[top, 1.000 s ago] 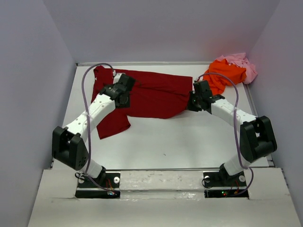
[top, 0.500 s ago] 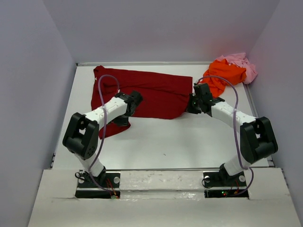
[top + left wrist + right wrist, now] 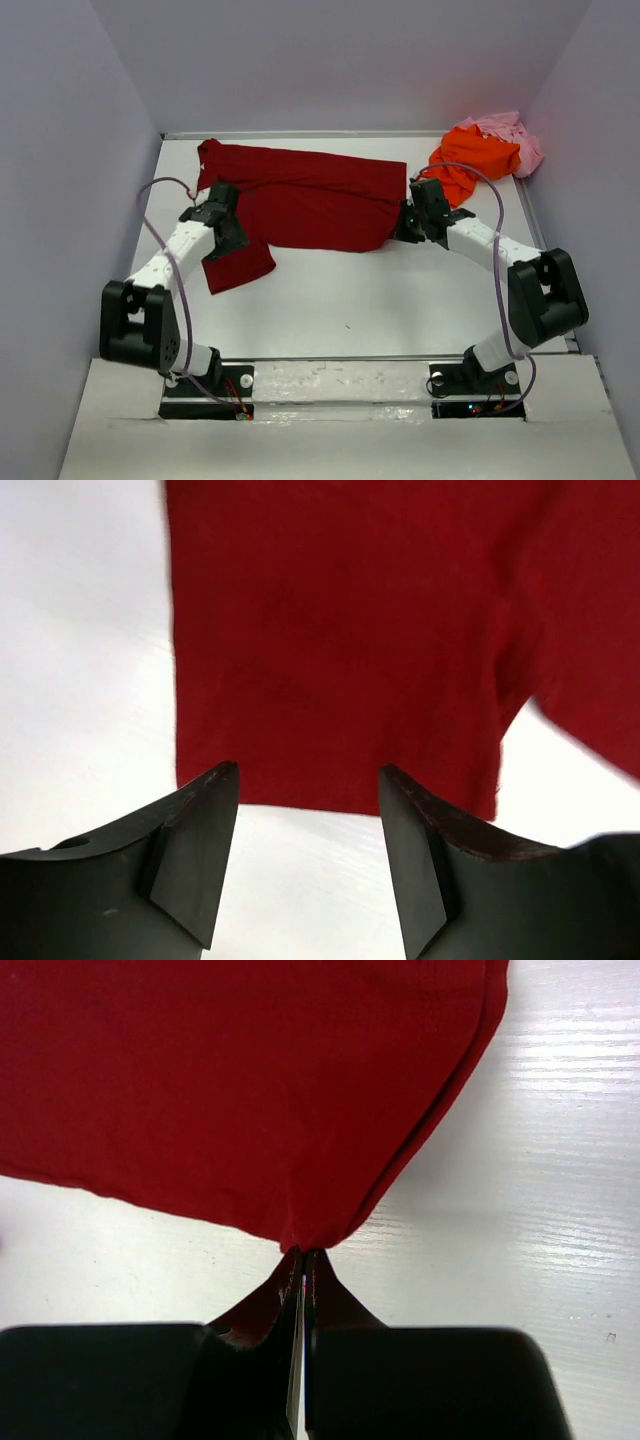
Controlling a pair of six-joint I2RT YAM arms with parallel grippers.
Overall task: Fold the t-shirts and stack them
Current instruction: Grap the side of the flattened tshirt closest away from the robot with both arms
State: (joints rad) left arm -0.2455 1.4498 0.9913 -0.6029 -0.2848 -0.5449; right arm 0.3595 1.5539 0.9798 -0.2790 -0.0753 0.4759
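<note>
Now — right end effector [image 3: 302, 1253] on red shirt [image 3: 230, 1080]

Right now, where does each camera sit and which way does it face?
Top external: above, behind the bases, looking down on the table; left arm and right arm show.
Left wrist: on the left arm, facing the dark red shirt between open left fingers.
Right wrist: on the right arm, facing right fingers shut on that shirt's corner.
All share the dark red shirt.
</note>
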